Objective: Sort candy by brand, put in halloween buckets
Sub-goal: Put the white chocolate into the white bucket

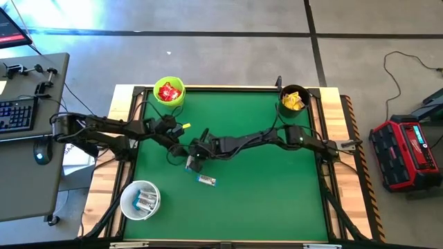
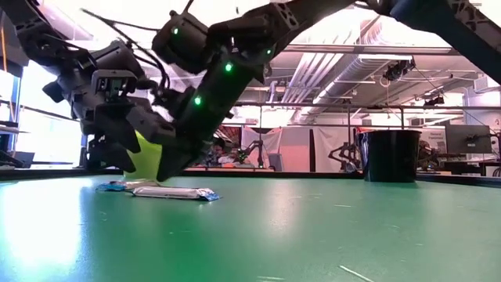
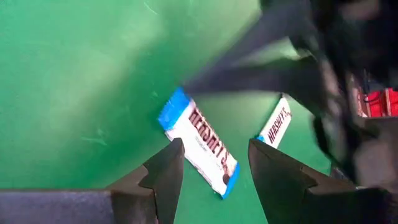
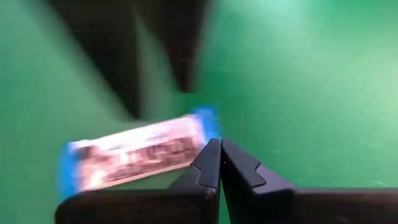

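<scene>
Two white-and-blue candy bars lie flat on the green table: one [image 1: 194, 163] [image 3: 199, 149] [image 4: 137, 155] and a second [image 1: 207, 180] [image 3: 277, 121] nearer the front edge. My left gripper [image 1: 180, 148] [image 3: 211, 168] hovers open, slanting down, with the first bar showing between its fingers. My right gripper [image 1: 197, 156] [image 4: 219, 149] is shut, its tips close by that bar's blue end [image 4: 208, 121]. The lime green bucket [image 1: 168, 92] holds red packets. Yellow packets fill the black bucket [image 1: 293, 100]. The white bucket [image 1: 140, 200] holds white-and-blue bars. My right gripper's shut fingertips [image 4: 211, 155] slant down beside the blue end of the first bar, which lies flat on the table. I cannot tell whether they touch it.
The two arms meet left of the table's middle, their fingers close together over the bars. The buckets stand at the far left, far right and near left corners. A desk with a keyboard [image 1: 17, 114] stands left of the table, and a red box [image 1: 405, 152] lies on the floor to the right.
</scene>
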`<state>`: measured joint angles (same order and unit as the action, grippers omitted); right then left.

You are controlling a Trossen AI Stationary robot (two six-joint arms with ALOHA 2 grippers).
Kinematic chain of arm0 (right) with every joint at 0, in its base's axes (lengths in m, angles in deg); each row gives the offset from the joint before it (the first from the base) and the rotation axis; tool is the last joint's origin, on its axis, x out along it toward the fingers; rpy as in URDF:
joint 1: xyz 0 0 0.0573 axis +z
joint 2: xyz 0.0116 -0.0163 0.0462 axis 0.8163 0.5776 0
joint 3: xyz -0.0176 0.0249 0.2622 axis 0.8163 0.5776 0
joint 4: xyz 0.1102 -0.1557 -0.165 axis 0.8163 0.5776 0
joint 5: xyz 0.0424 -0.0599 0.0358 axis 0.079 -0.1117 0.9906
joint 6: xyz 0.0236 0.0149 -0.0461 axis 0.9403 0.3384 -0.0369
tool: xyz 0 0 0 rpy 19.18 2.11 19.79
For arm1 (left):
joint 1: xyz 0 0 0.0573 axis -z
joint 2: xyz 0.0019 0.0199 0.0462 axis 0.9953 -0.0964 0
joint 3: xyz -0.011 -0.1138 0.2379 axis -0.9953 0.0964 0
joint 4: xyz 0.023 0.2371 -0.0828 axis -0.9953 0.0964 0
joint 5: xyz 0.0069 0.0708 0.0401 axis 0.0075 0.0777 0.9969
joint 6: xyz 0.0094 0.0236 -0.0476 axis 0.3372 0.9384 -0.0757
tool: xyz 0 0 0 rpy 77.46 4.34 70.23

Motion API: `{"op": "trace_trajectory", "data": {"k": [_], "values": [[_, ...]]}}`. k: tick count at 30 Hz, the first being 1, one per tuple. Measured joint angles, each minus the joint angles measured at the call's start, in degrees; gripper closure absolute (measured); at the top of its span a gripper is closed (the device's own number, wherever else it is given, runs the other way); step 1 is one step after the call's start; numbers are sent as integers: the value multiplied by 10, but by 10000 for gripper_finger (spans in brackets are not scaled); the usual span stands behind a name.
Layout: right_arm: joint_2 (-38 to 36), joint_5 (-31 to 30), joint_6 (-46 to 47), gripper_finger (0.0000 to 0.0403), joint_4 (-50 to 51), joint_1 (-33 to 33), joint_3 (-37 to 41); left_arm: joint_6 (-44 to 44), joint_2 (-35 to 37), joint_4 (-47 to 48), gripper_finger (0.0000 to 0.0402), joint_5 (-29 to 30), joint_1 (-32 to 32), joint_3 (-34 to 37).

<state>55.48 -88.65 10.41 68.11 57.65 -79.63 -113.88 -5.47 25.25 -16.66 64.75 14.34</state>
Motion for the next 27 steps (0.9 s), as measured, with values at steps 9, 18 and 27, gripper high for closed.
{"op": "trace_trajectory", "data": {"k": [9, 18, 27], "values": [[-15, 8, 16, 403, 15, 55, -1, 31, 0, -10, 232, -6, -42, 0], [-13, -60, 114, 403, 19, 44, 10, 60, 0, -2, 232, -45, -66, 0], [2, 30, 95, 403, -31, 16, 10, 80, 0, 18, 232, -46, -68, 1]]}}
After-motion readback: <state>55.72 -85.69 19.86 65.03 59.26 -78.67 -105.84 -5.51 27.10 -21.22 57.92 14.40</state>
